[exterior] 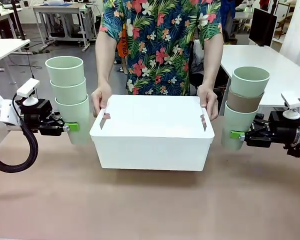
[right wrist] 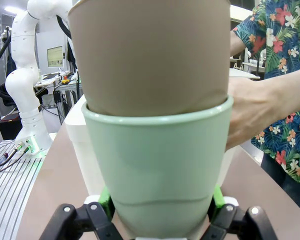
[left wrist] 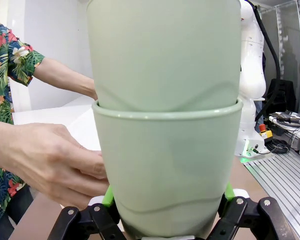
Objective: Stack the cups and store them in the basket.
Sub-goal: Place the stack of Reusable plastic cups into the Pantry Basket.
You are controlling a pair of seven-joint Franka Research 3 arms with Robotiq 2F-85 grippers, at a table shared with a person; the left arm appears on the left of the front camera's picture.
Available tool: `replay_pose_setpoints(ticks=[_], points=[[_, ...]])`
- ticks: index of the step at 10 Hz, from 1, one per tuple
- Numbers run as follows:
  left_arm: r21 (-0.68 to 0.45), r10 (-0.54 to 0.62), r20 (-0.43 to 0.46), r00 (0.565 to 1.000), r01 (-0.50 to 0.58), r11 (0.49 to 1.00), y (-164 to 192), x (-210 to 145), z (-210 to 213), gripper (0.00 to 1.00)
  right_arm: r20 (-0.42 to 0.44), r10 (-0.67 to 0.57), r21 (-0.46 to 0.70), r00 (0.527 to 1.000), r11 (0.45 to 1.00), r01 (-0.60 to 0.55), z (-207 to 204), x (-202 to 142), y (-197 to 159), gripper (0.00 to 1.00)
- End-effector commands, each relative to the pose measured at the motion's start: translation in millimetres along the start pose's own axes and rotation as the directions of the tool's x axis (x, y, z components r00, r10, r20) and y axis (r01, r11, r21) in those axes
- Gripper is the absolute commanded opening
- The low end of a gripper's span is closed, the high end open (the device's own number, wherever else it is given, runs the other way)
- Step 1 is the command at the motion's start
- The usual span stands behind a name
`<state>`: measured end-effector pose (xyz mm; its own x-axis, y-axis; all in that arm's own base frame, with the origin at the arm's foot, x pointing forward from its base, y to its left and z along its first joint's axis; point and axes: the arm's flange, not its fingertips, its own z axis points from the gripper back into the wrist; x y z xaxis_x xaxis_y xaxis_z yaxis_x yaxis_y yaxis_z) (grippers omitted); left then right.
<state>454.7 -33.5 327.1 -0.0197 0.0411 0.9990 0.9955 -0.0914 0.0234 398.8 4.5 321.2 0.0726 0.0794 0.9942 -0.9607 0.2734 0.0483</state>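
Two stacks of three cups, one per gripper. Left gripper (exterior: pixel 72 127) clamped around the bottom cup of the mint stack (exterior: pixel 67 92); right gripper (exterior: pixel 236 134) closed likewise on the mixed stack (exterior: pixel 238 122), brown cup (exterior: pixel 244 101) in its middle. Basket (exterior: pixel 152 145) between both grippers above the tabletop (exterior: pixel 150 205), held up by a person's hands (exterior: pixel 101 98). Best handled, probably, by keeping stacks upright, aligning rims squarely, lowering slowly and staying clear of the hands.

Brown table (exterior: pixel 140 210) in front. Grey floor (exterior: pixel 35 55) behind. White desks far left (exterior: pixel 5 47) and right (exterior: pixel 277 62). Dark monitor (exterior: pixel 262 25) upper right.
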Motion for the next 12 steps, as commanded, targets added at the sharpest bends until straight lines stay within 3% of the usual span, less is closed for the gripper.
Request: replay_pose_setpoints(ticks=[1, 12], points=[[-0.002, -0.010, 0.004, 1.000, 0.010, 1.000, 1.1, 5.1, -0.4, 0.86, 0.008, 0.008, 0.003, 1.000, 1.000, -0.008, 0.1, 4.0, -0.3, 0.86], [-0.002, -0.010, 0.004, 1.000, 0.010, 1.000, 1.1, 5.1, -0.4, 0.86, 0.008, 0.008, 0.003, 1.000, 1.000, -0.008, 0.1, 4.0, -0.3, 0.86]])
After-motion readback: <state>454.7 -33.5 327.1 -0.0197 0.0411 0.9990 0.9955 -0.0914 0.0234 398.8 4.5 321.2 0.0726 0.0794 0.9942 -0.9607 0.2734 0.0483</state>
